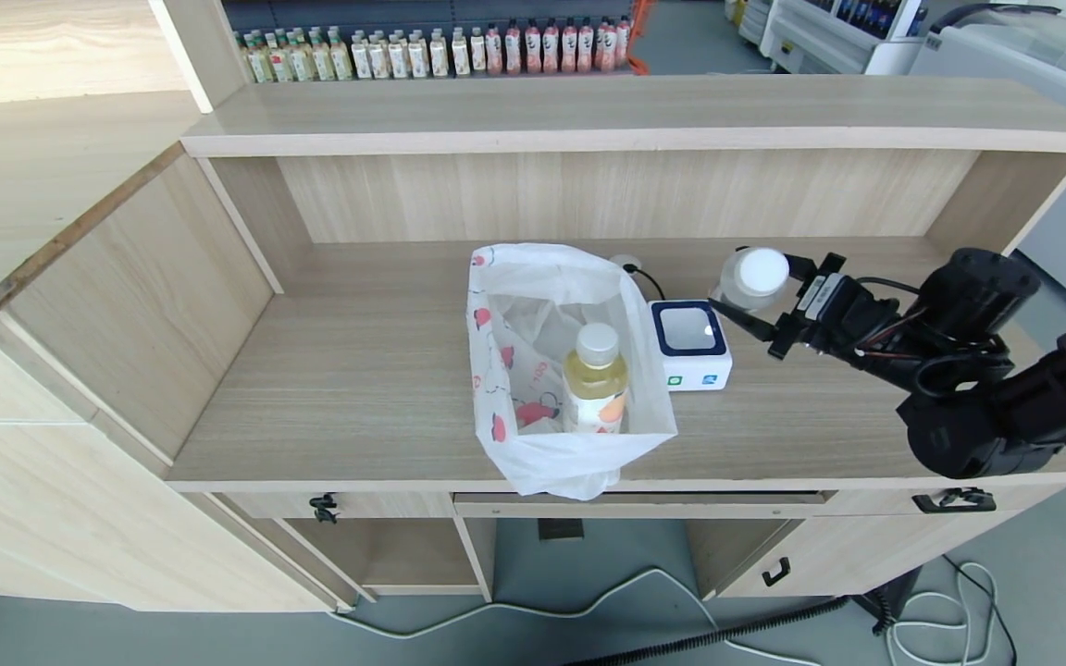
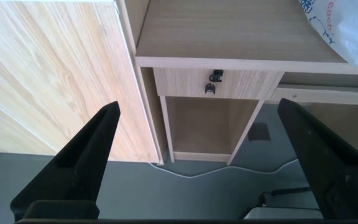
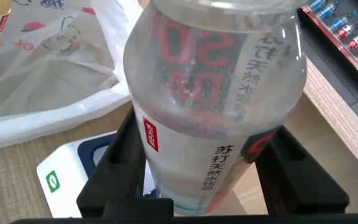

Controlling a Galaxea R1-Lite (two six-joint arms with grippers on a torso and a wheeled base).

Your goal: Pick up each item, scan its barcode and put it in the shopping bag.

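My right gripper (image 1: 744, 310) is shut on a clear bottle (image 1: 753, 276) with a white cap, held just right of the white barcode scanner (image 1: 690, 344) on the counter. Up close the clear bottle (image 3: 219, 99) has a red and white label, with the black fingers (image 3: 120, 162) on either side and the scanner (image 3: 73, 174) below it. The white shopping bag (image 1: 551, 277) stands open left of the scanner, with a yellow drink bottle (image 1: 595, 379) upright inside. My left gripper (image 2: 197, 155) hangs open below the counter front, nothing between its fingers.
The wooden counter (image 1: 385, 370) has side walls, a back wall and a shelf above. A black cable (image 1: 649, 277) runs behind the scanner. Drawer handles (image 1: 954, 501) sit under the counter's front edge. Shelves of bottles (image 1: 431, 51) stand far behind.
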